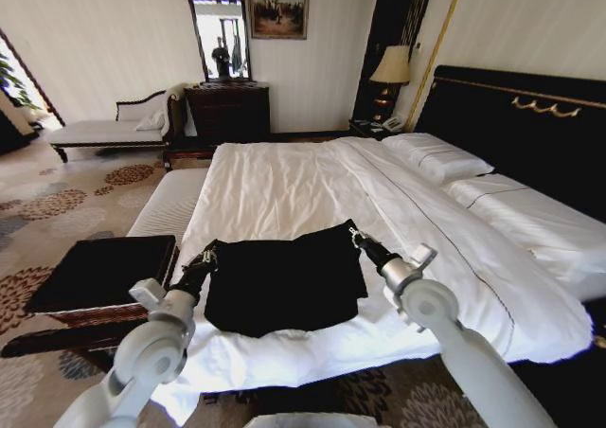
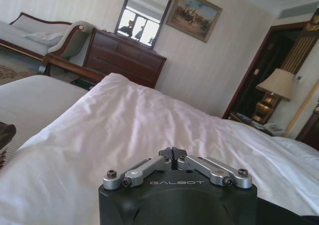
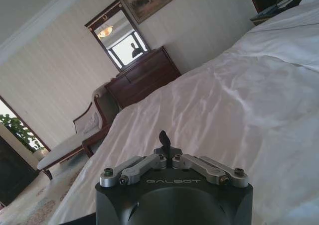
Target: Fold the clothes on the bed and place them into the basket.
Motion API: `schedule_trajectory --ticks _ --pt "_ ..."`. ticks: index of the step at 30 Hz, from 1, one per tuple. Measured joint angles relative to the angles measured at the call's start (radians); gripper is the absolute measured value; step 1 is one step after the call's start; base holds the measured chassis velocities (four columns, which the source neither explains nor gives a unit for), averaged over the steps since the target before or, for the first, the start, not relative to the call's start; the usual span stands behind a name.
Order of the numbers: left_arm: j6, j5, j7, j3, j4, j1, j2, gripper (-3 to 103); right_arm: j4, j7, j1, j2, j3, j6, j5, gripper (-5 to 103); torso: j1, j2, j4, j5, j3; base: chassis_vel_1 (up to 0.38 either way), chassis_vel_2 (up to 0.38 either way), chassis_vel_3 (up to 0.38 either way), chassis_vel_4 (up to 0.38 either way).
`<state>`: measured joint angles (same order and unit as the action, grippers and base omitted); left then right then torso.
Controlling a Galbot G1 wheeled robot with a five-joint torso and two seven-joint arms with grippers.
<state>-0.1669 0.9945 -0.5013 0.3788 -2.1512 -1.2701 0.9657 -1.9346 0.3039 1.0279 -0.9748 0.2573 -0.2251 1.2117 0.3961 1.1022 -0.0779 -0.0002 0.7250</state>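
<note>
L gripper (image 1: 212, 251) fingers pinched on left top corner of black T-shirt (image 1: 284, 281); R gripper (image 1: 357, 238) fingers pinched on its right top corner. Shirt lies folded betw. them on white bed (image 1: 284, 187); black-topped wicker basket (image 1: 99, 276) sits just outboard of L gripper, on floor.

Light: bright daylight from a doorway (image 1: 17, 87) at far left (blown out white)
Lamp (image 1: 391, 66): unlit, no glow
Shadows: soft, under the shirt (image 1: 284, 276)
Distortion: head view bends walls at the edges
Focus: gripper housings slightly soft
</note>
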Motion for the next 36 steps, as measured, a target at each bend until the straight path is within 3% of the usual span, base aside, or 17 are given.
schedule_trajectory --ticks 1,4,5,9,18,28,32,36 --pt "0.0 0.0 0.0 0.0 0.0 0.0 0.0 0 0.0 0.0 0.0 0.0 0.0 0.0 0.0 0 0.0 0.0 0.0 0.0 0.0 0.0 0.0 0.0 0.0" --pt "0.0 0.002 0.013 -0.042 0.169 0.138 0.021 0 0.149 -0.037 -0.087 -0.039 -0.067 0.017 -0.051 0 0.0 0.0 -0.0001 0.0002 0.0 0.0 0.0 0.0 0.0" --pt "0.0 0.002 0.013 -0.042 0.169 0.138 0.021 0 0.149 -0.037 -0.087 -0.039 -0.067 0.017 -0.051 0 0.0 0.0 -0.0001 0.0002 0.0 0.0 0.0 0.0 0.0" --pt "0.003 -0.027 0.053 -0.086 0.362 0.259 0.047 0 0.322 -0.057 -0.195 -0.092 -0.135 0.047 -0.111 0 0.0 0.0 0.0 0.0001 0.0 0.0 0.0 0.0 0.0" --pt "0.01 -0.061 0.081 -0.159 0.521 0.374 0.096 0 0.498 -0.081 -0.332 -0.148 -0.227 0.093 -0.182 0 0.0 0.0 -0.0002 0.0 0.0 0.0 0.0 0.0 0.0" --pt "0.029 -0.059 0.125 -0.271 0.801 0.64 0.147 0 0.777 -0.118 -0.501 -0.274 -0.284 0.171 -0.238 0 0.0 0.0 -0.0002 0.0003 0.0 0.0 0.0 0.0 0.0" --pt "0.04 -0.069 0.143 -0.284 0.887 0.68 0.169 0 0.845 -0.132 -0.514 -0.295 -0.271 0.189 -0.26 0 0.0 0.0 -0.0002 0.0002 0.0 0.0 0.0 0.0 0.0" --pt "0.061 -0.096 0.152 -0.281 0.882 0.652 0.188 0 0.852 -0.148 -0.485 -0.3 -0.255 0.224 -0.294 0 0.0 0.0 0.0002 0.0003 0.0 0.0 0.0 0.0 0.0"
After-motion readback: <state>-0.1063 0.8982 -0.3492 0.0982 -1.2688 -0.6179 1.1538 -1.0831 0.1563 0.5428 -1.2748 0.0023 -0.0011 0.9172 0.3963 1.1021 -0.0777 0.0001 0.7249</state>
